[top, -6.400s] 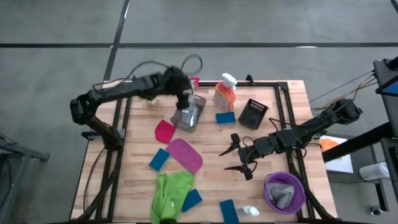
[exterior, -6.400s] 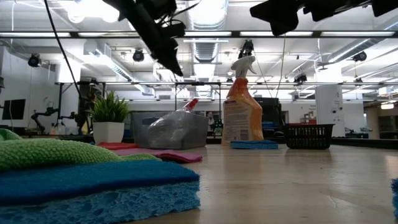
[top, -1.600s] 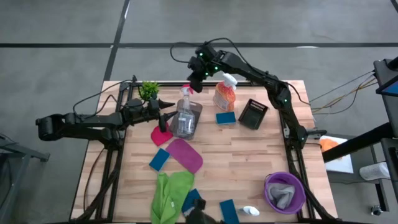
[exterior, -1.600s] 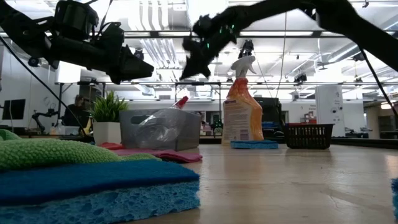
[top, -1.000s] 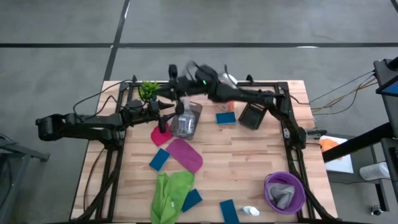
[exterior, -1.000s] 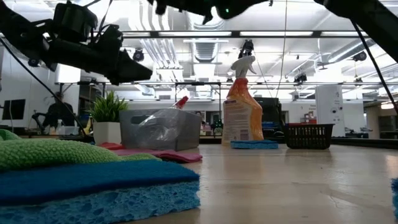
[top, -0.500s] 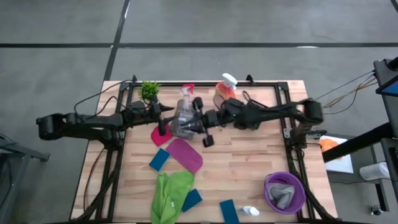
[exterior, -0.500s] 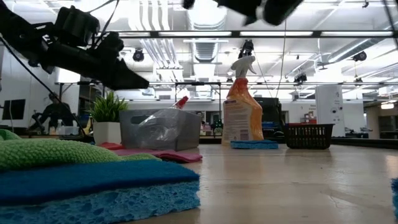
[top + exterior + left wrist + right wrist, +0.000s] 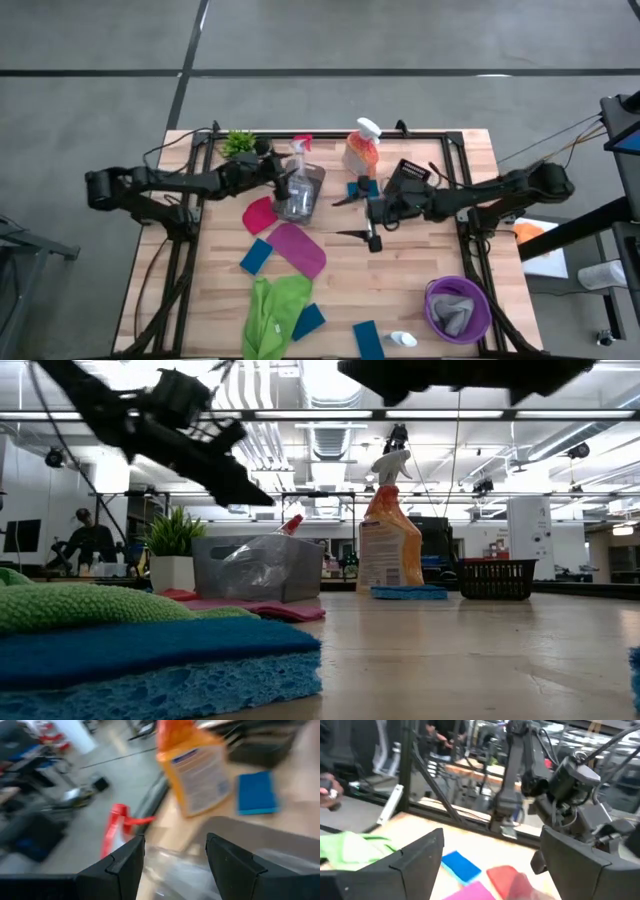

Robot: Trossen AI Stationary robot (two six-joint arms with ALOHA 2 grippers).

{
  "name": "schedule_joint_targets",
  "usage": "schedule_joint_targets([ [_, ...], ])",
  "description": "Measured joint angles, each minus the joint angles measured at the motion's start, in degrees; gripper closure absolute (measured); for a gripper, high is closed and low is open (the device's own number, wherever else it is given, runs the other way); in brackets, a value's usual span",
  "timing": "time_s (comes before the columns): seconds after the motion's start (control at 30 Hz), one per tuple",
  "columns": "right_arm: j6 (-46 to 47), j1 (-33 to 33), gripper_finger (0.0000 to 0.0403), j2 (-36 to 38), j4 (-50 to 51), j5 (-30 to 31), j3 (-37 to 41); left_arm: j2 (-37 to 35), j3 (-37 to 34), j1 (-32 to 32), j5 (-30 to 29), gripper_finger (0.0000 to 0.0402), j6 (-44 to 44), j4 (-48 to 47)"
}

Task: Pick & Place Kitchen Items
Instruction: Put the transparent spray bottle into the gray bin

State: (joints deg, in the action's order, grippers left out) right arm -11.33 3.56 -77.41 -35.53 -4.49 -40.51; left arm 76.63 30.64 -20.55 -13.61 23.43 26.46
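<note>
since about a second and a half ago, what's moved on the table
The right gripper swung from above the spray bottle to mid-table, jaws open, empty. The left gripper advanced to the clear bin. Bottles, sponges and cloths stayed put.

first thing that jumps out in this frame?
Both dark arms reach in toward the table's middle: the left hand open at the clear bin with the red-topped bottle, the right hand open over bare wood near the blue sponge. The orange spray bottle stands at the far edge, and a bright green cloth sprawls at the near edge.
</note>
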Motion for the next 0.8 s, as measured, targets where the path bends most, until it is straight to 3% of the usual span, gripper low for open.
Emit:
schedule_joint_targets([
  [0.2, -0.85, 2.0, 0.0078, 4.66, -0.1, 6.22, 6.17, 7.94, 8.18, 0.04, -7.27, 0.0189, 9.57, -5.04],
  [0.43, 0.17, 2.65, 0.0078, 7.99, 0.02, 6.14, 10.25, 11.58, 19.33, -2.29, -6.05, 0.0189, 8.11, -21.04],
  [0.8, 0.74, 3.25, 0.0078, 8.42, 0.49, 6.01, 11.84, 12.58, 22.62, -3.91, -4.8, 0.0189, 15.21, -23.48],
])
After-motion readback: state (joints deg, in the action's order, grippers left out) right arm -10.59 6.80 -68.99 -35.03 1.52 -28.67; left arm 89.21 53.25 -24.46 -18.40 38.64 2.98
